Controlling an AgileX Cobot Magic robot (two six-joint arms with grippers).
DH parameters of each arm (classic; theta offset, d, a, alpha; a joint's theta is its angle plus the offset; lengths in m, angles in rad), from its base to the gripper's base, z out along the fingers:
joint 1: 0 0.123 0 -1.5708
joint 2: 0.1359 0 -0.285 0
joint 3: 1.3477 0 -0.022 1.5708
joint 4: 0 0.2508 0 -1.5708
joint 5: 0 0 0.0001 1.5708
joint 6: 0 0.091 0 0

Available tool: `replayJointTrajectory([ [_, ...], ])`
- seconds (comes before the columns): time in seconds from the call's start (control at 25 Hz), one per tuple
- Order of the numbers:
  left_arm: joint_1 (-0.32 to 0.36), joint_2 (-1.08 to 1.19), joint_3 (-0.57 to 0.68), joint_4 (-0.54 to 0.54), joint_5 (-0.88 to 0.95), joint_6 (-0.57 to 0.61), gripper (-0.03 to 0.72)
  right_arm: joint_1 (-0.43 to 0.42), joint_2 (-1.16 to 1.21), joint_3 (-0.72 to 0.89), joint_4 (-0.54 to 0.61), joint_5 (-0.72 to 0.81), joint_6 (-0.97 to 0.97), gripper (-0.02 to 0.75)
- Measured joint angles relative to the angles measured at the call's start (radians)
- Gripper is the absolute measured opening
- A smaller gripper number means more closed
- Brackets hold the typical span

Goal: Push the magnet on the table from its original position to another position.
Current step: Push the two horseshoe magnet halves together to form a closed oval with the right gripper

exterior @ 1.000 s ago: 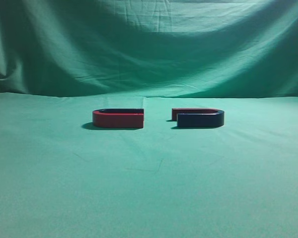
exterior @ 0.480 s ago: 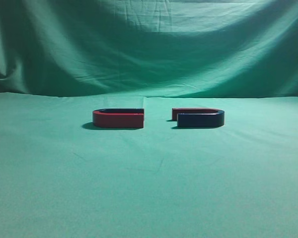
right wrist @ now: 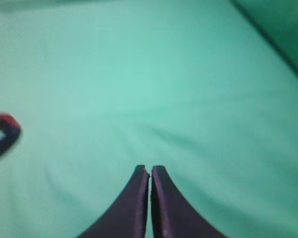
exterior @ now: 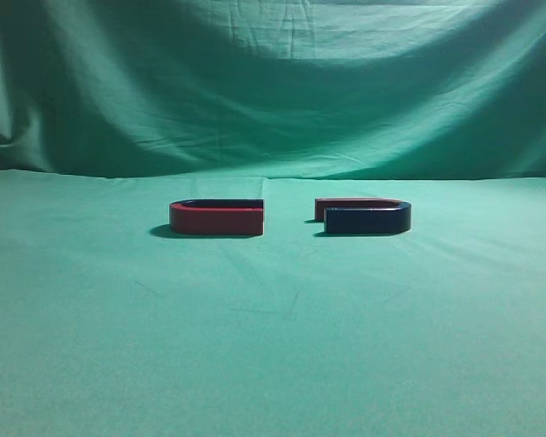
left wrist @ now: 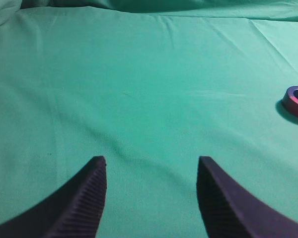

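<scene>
Nearest the cameras, the left gripper (left wrist: 151,198) hangs over bare cloth with its jaws well apart and nothing between them; the right gripper (right wrist: 150,198) has its jaws pressed together, likewise empty, its view somewhat blurred. Neither gripper appears in the exterior view, so both are judged to be well short of the work. The desk (exterior: 273,346) is covered in green cloth, lightly creased, with no obstruction in the foreground. Further back, at mid-desk, lie two horseshoe magnets flat on the cloth, apart from each other with open ends facing: the left magnet (exterior: 217,217), red face outward, and the right magnet (exterior: 364,217), dark blue face outward with red behind. From the left wrist view the left magnet sits at about 3 o'clock at the frame edge; from the right wrist view the right magnet is at about 9 o'clock. Behind all hangs a green backdrop (exterior: 273,82). Assessment: the push has not begun; which magnet is intended cannot be told. Recommendation: use the closed right gripper as a blunt pusher, bring it low beside the curved back or a long limb of its nearer magnet, and press steadily through the centre to avoid spinning it. Risk: driving one magnet toward the other may cause a sudden snap or repulsion; cloth creases may snag.
</scene>
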Motion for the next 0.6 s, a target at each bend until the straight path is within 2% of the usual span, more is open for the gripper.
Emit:
replayJointTrajectory([
  [0.08, 0.000, 0.000, 0.000, 0.000, 0.000, 0.000, 0.372, 0.000, 0.112, -0.068, 0.025, 0.087, -0.010, 0.000],
  [0.24, 0.000, 0.000, 0.000, 0.000, 0.000, 0.000, 0.372, 0.000, 0.287, -0.212, 0.200, 0.272, -0.069, 0.000],
  [0.48, 0.000, 0.000, 0.000, 0.000, 0.000, 0.000, 0.372, 0.000, 0.483, -0.410, 0.477, 0.404, -0.360, 0.000],
  [0.6, 0.000, 0.000, 0.000, 0.000, 0.000, 0.000, 0.372, 0.015, 0.589, -0.508, 0.524, 0.455, -0.411, 0.000],
])
